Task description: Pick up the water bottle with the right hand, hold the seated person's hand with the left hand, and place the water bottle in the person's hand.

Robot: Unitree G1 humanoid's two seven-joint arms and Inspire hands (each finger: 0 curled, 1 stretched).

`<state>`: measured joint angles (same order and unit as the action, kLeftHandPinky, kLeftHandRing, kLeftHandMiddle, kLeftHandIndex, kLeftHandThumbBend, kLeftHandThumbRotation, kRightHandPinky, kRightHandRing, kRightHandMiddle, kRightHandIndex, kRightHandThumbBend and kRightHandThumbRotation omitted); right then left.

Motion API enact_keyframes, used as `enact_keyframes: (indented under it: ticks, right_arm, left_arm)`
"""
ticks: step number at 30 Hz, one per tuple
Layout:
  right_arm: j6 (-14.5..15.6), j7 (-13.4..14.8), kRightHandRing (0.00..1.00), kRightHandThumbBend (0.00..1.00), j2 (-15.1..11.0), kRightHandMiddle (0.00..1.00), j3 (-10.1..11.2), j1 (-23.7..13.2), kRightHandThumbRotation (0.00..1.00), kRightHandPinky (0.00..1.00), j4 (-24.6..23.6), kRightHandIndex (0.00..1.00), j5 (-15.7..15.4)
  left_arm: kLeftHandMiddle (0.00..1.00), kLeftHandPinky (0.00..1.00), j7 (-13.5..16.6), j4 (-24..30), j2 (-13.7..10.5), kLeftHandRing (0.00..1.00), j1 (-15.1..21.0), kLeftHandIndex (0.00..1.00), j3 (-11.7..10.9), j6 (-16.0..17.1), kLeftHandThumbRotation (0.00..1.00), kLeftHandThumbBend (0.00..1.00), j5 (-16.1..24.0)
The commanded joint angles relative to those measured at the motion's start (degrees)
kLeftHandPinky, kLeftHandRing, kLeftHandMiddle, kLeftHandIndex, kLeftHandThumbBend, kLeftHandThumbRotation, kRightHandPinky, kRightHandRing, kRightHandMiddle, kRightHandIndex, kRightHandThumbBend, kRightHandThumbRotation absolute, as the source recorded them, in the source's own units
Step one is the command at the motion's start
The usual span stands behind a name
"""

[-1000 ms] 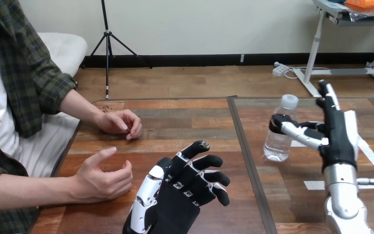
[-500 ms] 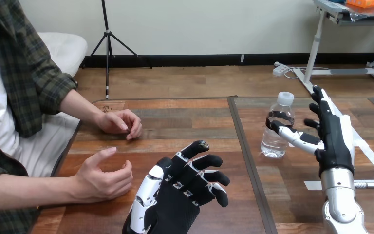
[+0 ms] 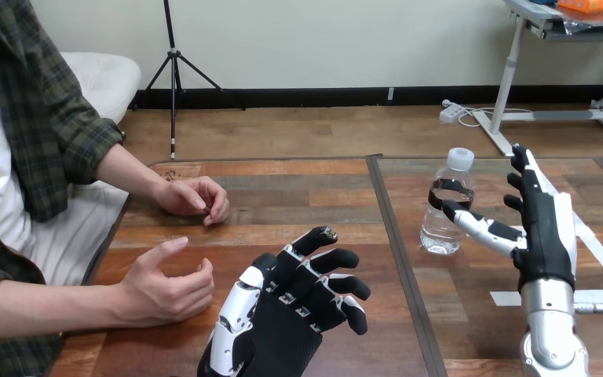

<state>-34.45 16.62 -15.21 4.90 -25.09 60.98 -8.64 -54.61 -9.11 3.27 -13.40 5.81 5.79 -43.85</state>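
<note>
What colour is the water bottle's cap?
White; the cap of the water bottle shows best in the head view.

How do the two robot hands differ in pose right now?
The black-and-white left robot hand hovers low beside the person's nearer hand, fingers loosely spread, touching nothing. The right robot hand stands on edge, fingers straight, thumb stretched toward the clear plastic water bottle; contact is unclear. Both are open and hold nothing.

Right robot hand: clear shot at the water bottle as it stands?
Probably yes. The right robot hand is open beside the upright water bottle, thumb toward it, with nothing between them.
</note>
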Motion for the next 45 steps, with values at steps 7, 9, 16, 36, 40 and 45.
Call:
enact_keyframes:
  ticks: [7,9,16,36,40,45]
  right_arm:
    - [-2.34,1.38,0.87,0.64,0.41,0.92,0.12,-0.76,0.00,0.79,-2.87,0.93,-0.05]
    - [-2.24,1.50,0.87,0.63,0.45,0.91,0.12,-0.70,0.00,0.79,-2.83,0.92,-0.05]
    - [-2.86,1.72,0.87,0.63,0.83,0.91,0.33,-0.42,0.00,0.80,-2.93,0.92,0.31]
    - [-2.78,-9.12,0.96,0.60,2.89,0.99,3.45,-1.95,0.00,0.93,-2.91,0.98,9.80]
    - [-2.34,-12.90,0.98,0.58,4.59,1.00,5.66,-3.04,0.00,0.96,-2.67,0.99,14.33]
    - [-0.78,-15.33,1.00,0.55,5.75,1.00,6.91,-3.92,0.00,0.99,-2.68,1.00,17.34]
  left_arm:
    - [0.67,0.42,-0.54,0.63,3.88,0.59,1.91,0.71,-0.24,0.17,0.85,0.00,-0.44]
    - [0.67,0.42,-0.42,0.62,3.86,0.59,1.88,0.71,-0.29,0.28,0.85,0.00,-0.34]
    - [0.68,0.41,-0.93,0.14,3.92,0.60,2.42,0.71,-0.47,0.49,0.86,0.00,-0.48]
    - [0.67,0.40,-0.93,-0.17,3.77,0.59,3.04,0.70,-0.79,0.75,0.86,0.00,-0.20]
    - [0.67,0.39,-1.09,-0.23,3.55,0.59,3.26,0.70,-0.89,0.24,0.86,0.00,-0.51]
    - [0.67,0.39,-1.29,-0.52,3.48,0.59,3.51,0.70,-1.11,-0.04,0.86,0.00,-0.82]
